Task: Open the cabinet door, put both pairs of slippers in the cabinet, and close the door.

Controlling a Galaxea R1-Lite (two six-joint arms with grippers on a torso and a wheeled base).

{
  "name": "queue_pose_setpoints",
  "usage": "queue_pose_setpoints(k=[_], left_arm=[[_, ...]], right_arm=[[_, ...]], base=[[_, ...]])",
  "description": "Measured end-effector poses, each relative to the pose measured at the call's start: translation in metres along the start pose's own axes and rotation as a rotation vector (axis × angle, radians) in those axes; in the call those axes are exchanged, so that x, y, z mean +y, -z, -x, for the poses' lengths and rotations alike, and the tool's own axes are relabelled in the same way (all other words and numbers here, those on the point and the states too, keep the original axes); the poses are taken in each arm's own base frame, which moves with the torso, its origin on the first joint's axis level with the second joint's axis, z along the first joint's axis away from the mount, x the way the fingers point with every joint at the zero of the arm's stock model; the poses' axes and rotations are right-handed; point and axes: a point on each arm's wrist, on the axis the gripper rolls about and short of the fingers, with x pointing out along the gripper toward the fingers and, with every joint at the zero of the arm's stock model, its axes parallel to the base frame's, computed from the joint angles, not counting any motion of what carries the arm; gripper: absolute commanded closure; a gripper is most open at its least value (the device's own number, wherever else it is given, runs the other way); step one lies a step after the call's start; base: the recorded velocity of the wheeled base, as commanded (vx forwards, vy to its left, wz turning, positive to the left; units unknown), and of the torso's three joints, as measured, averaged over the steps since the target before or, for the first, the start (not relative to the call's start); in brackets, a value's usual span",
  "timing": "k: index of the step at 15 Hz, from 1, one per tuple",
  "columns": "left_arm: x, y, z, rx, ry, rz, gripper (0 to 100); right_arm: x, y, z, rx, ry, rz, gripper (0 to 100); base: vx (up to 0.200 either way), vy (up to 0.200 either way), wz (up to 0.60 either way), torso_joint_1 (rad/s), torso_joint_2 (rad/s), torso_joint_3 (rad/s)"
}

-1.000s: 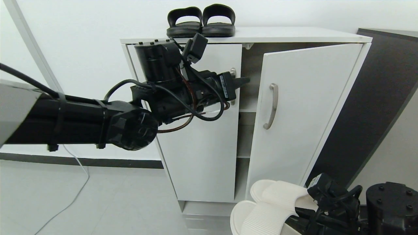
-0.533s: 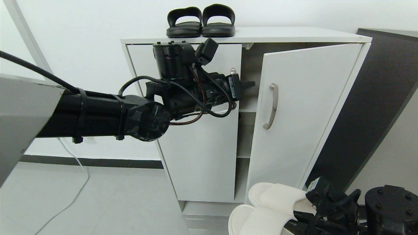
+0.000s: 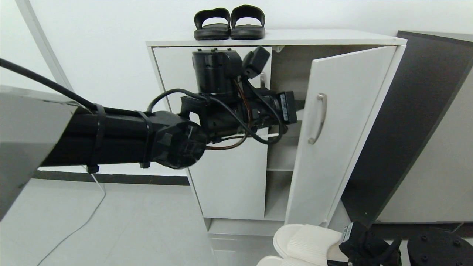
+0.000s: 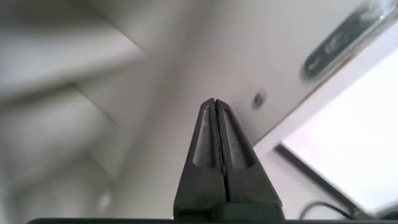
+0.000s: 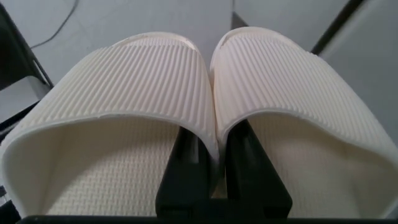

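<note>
Left gripper (image 4: 215,107): fingers pressed flat together, holding nothing. It sits in the gap between the closed left door (image 3: 229,177) and the right door (image 3: 343,129), at upper-shelf height; the forearm crosses in front of the left door.
Right gripper (image 5: 214,180): one finger inside each of the white slippers (image 5: 143,81), pinching their two adjoining side walls together. That pair is held low, in front of the cabinet (image 3: 332,37) base, below the right door's bottom edge.
Right door is ajar, swung partway out, and its handle (image 3: 318,118) is just beside the left wrist.
Black slippers (image 3: 230,23) sit side by side on the cabinet top, left end.
Shelves (image 3: 281,155) show through the gap.
Dark panel (image 3: 417,111) stands right of the cabinet; a cable (image 3: 74,229) lies on the floor to the left.
White label (image 3: 284,107) on the left wrist: print too small to read.
</note>
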Motion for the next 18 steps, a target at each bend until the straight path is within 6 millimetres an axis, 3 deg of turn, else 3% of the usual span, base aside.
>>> queue_pose_setpoints(k=[3, 5, 7, 9, 13, 15, 18], left_arm=[[-0.029, 0.021, -0.012, 0.036, 0.075, -0.005, 100], [-0.036, 0.024, -0.015, 0.029, 0.093, -0.009, 100], [-0.028, 0.016, -0.010, -0.014, 0.038, -0.018, 100], [-0.025, 0.001, 0.008, -0.064, -0.041, -0.031, 100], [-0.048, -0.025, 0.081, -0.087, -0.279, -0.099, 100], [-0.068, -0.023, 0.142, -0.075, -0.446, -0.149, 100], [-0.087, -0.006, 0.251, -0.113, -0.704, -0.230, 100]], right_arm=[[0.013, 0.004, 0.003, 0.010, -0.053, 0.027, 100], [0.015, 0.003, 0.003, 0.004, -0.065, 0.023, 100], [0.009, -0.004, -0.001, -0.023, -0.019, 0.003, 100], [-0.012, -0.018, -0.014, -0.068, 0.146, -0.069, 100], [-0.052, -0.050, -0.053, -0.179, 0.580, -0.227, 100], [-0.075, -0.058, -0.070, -0.208, 0.750, -0.267, 100], [-0.088, -0.056, -0.079, -0.197, 0.806, -0.275, 100]], base=[[-0.200, 0.000, 0.00, 0.002, 0.00, 0.002], [0.000, 0.000, 0.00, 0.000, 0.00, 0.000], [0.000, 0.000, 0.00, 0.000, 0.00, 0.000], [0.000, 0.000, 0.00, 0.000, 0.00, 0.000], [0.000, 0.000, 0.00, 0.000, 0.00, 0.000], [0.000, 0.000, 0.00, 0.000, 0.00, 0.000], [0.000, 0.000, 0.00, 0.000, 0.00, 0.000]])
